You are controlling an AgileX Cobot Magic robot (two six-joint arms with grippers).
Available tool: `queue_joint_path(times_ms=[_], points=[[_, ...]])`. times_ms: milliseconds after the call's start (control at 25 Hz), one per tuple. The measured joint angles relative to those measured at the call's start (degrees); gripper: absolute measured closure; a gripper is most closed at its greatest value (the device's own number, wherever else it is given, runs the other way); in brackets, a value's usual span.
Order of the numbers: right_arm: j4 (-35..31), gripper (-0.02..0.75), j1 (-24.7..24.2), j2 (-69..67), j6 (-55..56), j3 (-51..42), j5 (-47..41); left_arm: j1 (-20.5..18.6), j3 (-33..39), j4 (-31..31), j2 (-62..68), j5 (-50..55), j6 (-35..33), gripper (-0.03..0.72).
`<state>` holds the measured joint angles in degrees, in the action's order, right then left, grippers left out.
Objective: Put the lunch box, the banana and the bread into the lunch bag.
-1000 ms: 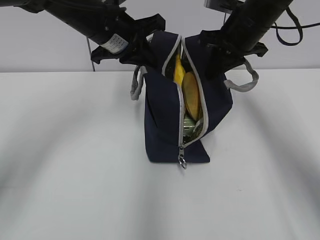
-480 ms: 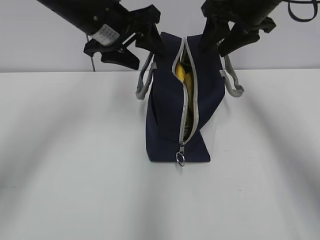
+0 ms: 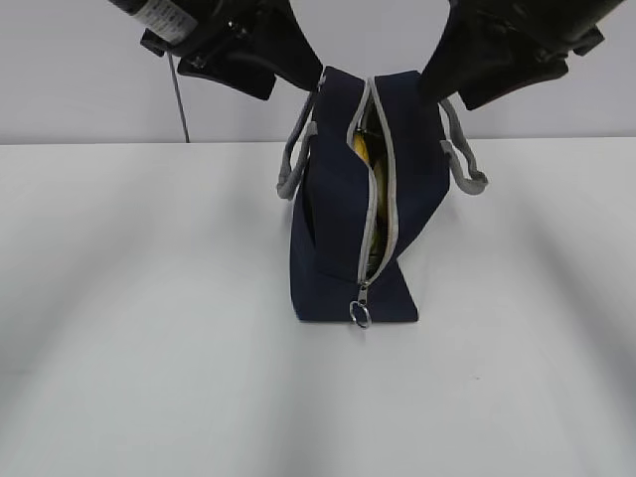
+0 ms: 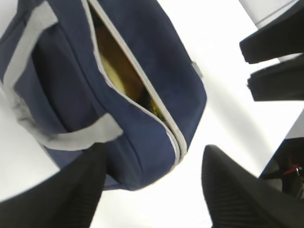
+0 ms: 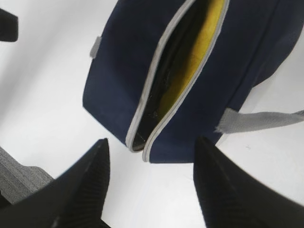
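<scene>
- Fingers of our left gripper and right gripper stand spread, holding nothing, above the navy-blue fabric lunch bag.
- We see the yellow banana inside; bread and lunch box probably lie beneath.
- Its zip slit runs lengthwise between both arms, neither clearly nearer.

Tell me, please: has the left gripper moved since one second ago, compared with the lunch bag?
Yes. The left gripper has let go and risen up and away from the lunch bag, which stands on the table; its jaws are open.
</scene>
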<state>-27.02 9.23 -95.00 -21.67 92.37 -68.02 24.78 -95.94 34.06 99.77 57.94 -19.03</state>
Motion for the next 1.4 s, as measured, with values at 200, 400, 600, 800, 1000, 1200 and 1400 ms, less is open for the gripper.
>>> queue_joint_path(times_ms=[200, 400, 600, 800, 1000, 1200, 1400], points=[[-7.6, 0.321, 0.0, 9.1, -12.9, -16.5, 7.1, 0.0, 9.2, 2.7, -5.1, -2.7, -5.1, 0.253], [-17.6, 0.321, 0.0, 15.6, -29.3, -32.6, 12.9, 0.0, 18.1, 6.0, -10.5, -5.5, -11.7, 0.253], [-30.5, 0.321, 0.0, 17.0, -54.0, -46.5, 13.9, 0.0, 21.6, 6.6, -14.6, -7.2, -13.5, 0.253], [-37.2, 0.321, 0.0, 16.9, -70.0, -54.4, 14.7, 0.0, 21.9, 6.8, -15.4, -6.8, -13.7, 0.253], [-42.7, 0.321, 0.0, 15.2, -72.0, -54.8, 15.4, 0.0, 21.9, 6.8, -15.4, -6.1, -13.7, 0.267], [-45.4, 0.321, 0.0, 12.9, -72.4, -54.8, 17.4, 0.0, 21.9, 6.8, -15.4, -5.7, -13.7, 0.291], [-47.8, 0.321, 0.0, 7.0, -81.1, -54.8, 18.5, 0.0, 21.9, 6.8, -15.4, -5.7, -13.9, 0.307]])
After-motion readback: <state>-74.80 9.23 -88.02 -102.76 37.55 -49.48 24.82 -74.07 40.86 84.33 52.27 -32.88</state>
